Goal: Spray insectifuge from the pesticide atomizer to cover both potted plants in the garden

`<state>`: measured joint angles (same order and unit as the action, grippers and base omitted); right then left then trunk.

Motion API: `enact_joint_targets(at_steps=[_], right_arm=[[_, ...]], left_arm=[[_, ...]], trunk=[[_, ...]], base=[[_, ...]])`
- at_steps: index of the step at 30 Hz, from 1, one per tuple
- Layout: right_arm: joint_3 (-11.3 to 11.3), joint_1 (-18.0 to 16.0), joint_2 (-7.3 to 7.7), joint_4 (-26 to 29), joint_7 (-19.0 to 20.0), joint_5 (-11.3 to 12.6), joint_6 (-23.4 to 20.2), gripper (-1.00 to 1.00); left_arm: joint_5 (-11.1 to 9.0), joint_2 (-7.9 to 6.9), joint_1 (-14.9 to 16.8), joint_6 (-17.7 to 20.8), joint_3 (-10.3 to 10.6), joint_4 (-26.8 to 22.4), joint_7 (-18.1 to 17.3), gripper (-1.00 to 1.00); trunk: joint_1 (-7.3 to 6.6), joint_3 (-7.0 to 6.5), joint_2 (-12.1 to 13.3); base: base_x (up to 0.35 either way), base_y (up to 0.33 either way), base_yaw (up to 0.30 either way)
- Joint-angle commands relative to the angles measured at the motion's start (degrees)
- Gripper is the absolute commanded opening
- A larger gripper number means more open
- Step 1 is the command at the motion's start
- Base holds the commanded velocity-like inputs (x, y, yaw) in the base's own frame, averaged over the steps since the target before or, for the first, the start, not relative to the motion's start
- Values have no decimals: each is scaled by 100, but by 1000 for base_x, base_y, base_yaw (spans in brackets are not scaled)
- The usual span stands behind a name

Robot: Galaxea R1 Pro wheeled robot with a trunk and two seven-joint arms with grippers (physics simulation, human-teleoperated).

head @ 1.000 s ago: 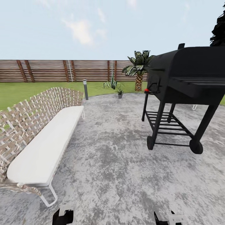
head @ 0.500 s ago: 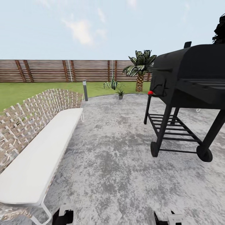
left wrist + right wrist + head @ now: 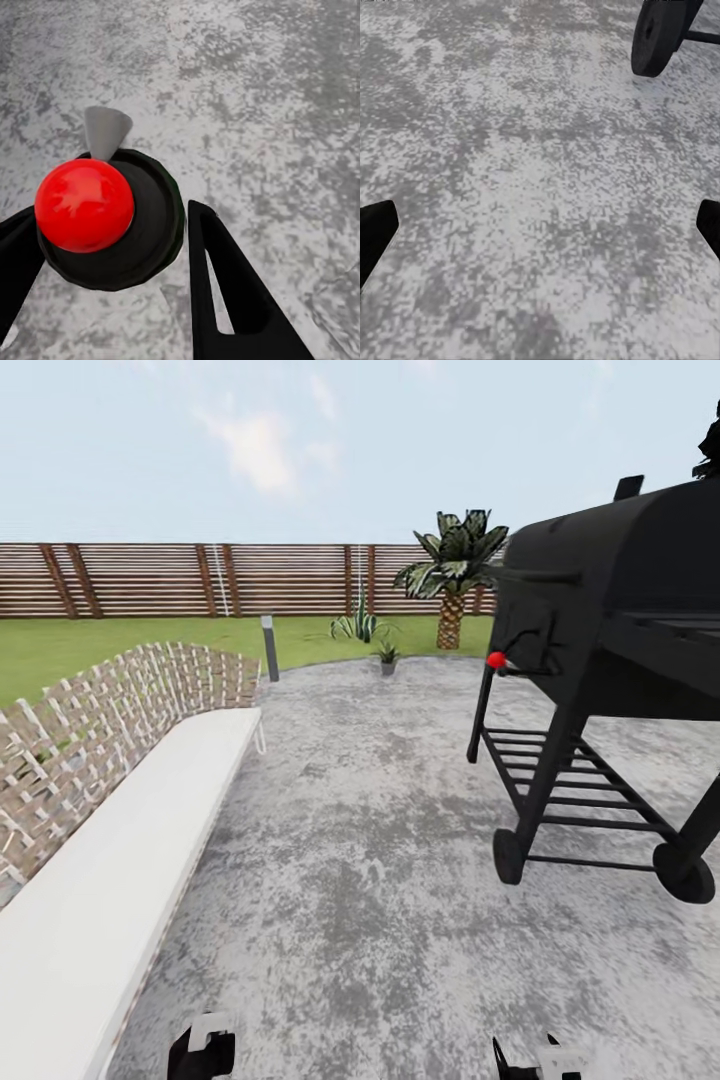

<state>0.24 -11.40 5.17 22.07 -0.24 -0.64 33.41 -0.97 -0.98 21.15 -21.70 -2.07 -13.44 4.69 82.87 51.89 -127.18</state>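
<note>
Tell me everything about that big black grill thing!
The grill is a matte black barrel smoker that looks like metal, lid shut, with a short chimney on top. A red knob sticks out at its end. It stands upright on thin legs and two wheels on the grey paving, with a slatted shelf underneath.

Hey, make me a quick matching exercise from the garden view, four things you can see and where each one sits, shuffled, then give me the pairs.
Things:
1. barbecue grill
2. woven bench
3. potted plant
4. palm

Places:
A. on the lawn near the wooden fence
B. at the paving's far edge
C. along the left of the paving
D. on the right of the paving, on wheels

Pairs: 1-D, 2-C, 3-B, 4-A
</note>
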Motion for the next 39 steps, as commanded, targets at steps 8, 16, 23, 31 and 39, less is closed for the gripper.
enact_joint_targets(at_steps=[8, 16, 23, 31, 39], right_arm=[[2, -3, 1, -4, -2, -6, 21, 100], [2, -3, 1, -2, -2, -6, 18, 100], [2, -3, 1, -5, -2, -6, 17, 100], [2, -3, 1, -8, -2, -6, 17, 100], [2, -3, 1, -4, -2, -6, 17, 100]], left_arm=[[-8, 2, 4, -19, -13, 5, -3, -100], [-8, 2, 4, -19, -13, 8, -3, -100], [-8, 2, 4, -19, -13, 6, -3, -100], [-8, 2, 4, -19, -13, 6, -3, -100], [-8, 2, 4, -20, -13, 2, -3, -100]], trunk=[[2, 38, -2], [2, 39, -2], [2, 81, -2], [2, 105, -2], [2, 105, -2]], base=[[318, 140, 0], [318, 96, 0], [330, 51, 0], [338, 2, 0], [339, 0, 0]])
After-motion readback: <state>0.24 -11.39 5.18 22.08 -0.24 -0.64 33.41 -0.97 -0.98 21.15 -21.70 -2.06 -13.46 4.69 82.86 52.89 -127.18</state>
